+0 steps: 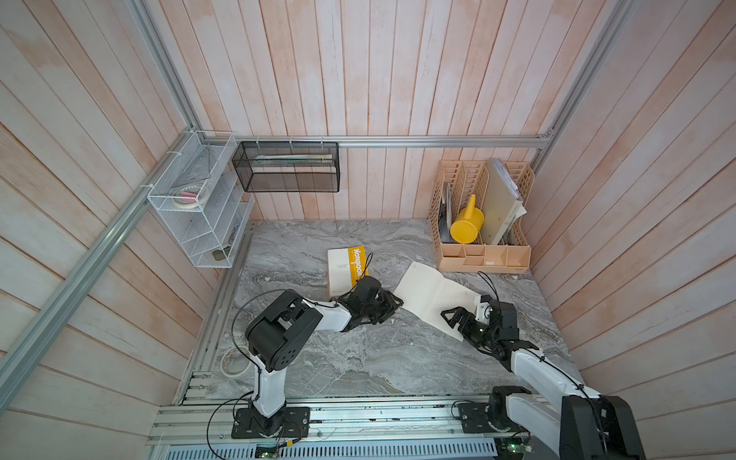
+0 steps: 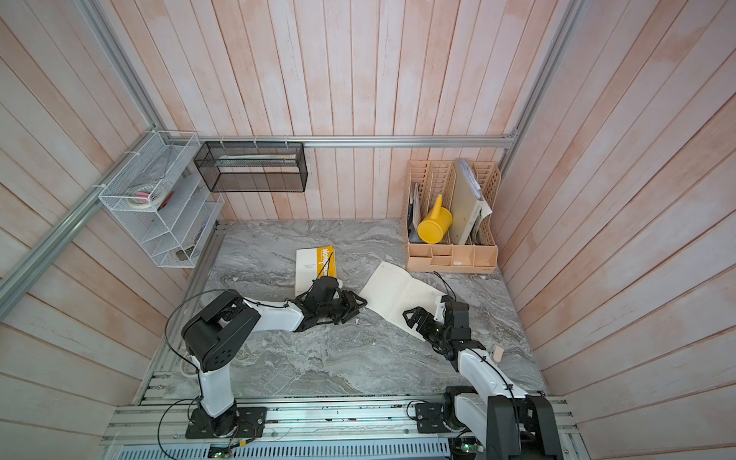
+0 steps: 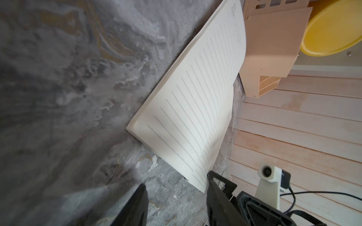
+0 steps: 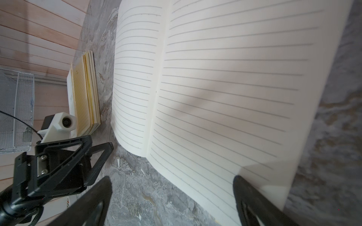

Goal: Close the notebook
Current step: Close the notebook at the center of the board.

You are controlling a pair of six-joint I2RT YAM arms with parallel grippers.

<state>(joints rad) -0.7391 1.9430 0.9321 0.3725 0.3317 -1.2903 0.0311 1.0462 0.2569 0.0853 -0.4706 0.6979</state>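
On the grey marbled tabletop (image 1: pixel 358 358), a closed yellow-and-white booklet (image 1: pixel 338 267) lies at frame centre, a beige slotted plastic desk organiser (image 1: pixel 484 255) holding a yellow plastic jug (image 1: pixel 466 227) stands at upper right, and a white wire rack (image 1: pixel 199 223) and black mesh basket (image 1: pixel 286 167) hang upper left.

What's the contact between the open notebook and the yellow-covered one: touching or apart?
Apart. The right wrist view shows a strip of bare marble tabletop between the open notebook and the yellow-covered notebook; both top views agree.
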